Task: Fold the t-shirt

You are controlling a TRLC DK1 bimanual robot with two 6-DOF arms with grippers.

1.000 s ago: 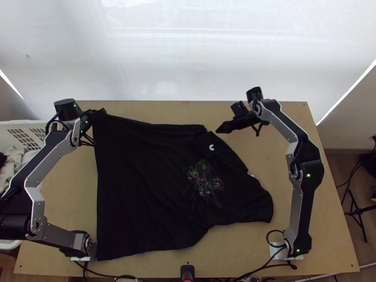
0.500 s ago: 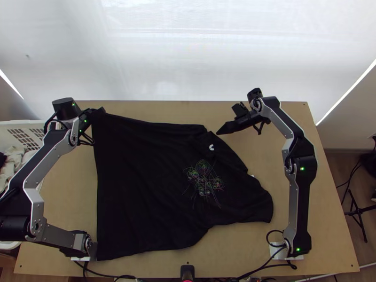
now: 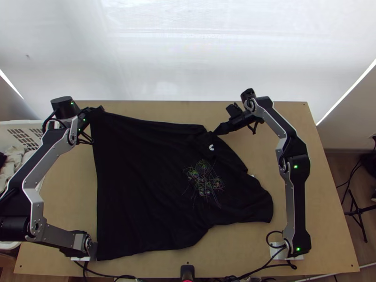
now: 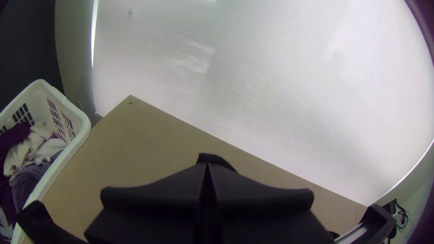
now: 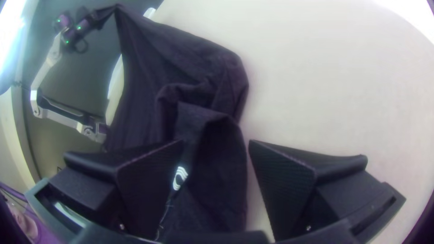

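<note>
The black t-shirt (image 3: 145,183) lies over much of the table, its upper left corner raised at my left gripper (image 3: 99,110). In the left wrist view, my left gripper (image 4: 207,168) has its fingers together on a bit of the dark shirt (image 4: 214,158). My right gripper (image 3: 217,132) is at the shirt's upper right part, beside a small white mark. In the right wrist view, my right gripper (image 5: 216,141) stands open, with a raised fold of the shirt (image 5: 221,167) between and beyond its fingers.
A white laundry basket (image 4: 81,131) with clothes stands off the table's left side. Bare wood of the table (image 3: 282,127) shows behind and right of the shirt. A small black device (image 3: 187,272) sits at the near edge.
My right gripper has moved a little left in the top view, up to the shirt's edge. My left gripper has shifted slightly left, drawing the held corner along.
</note>
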